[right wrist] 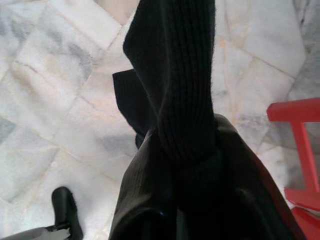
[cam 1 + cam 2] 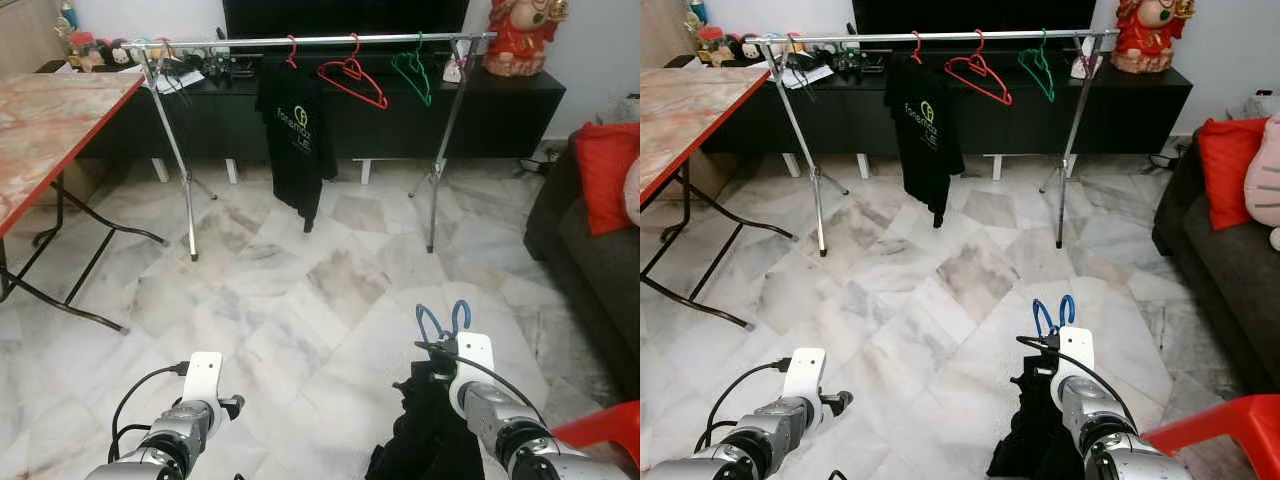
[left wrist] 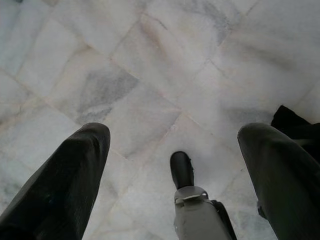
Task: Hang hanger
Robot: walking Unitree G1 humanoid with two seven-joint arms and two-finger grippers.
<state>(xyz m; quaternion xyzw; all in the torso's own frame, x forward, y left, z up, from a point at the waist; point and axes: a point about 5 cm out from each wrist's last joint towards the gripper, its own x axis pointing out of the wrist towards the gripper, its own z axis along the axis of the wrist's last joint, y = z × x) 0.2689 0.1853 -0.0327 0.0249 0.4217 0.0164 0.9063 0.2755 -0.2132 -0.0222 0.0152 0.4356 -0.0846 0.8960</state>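
Right end effector (image 2: 445, 345), at 5 o'clock, is clamped on a blue hanger (image 2: 443, 322) carrying a black garment (image 2: 425, 430); left end effector (image 2: 232, 405) is spread, empty. Rail (image 2: 320, 41) stands far off at 12 o'clock. The dangling cloth could drag or slip off while walking.

A blue hanger (image 2: 444, 321) carrying a black garment (image 2: 425, 430), apparently a knit top, stands hook-up low in front, well apart from the silver clothes rail (image 2: 310, 41).
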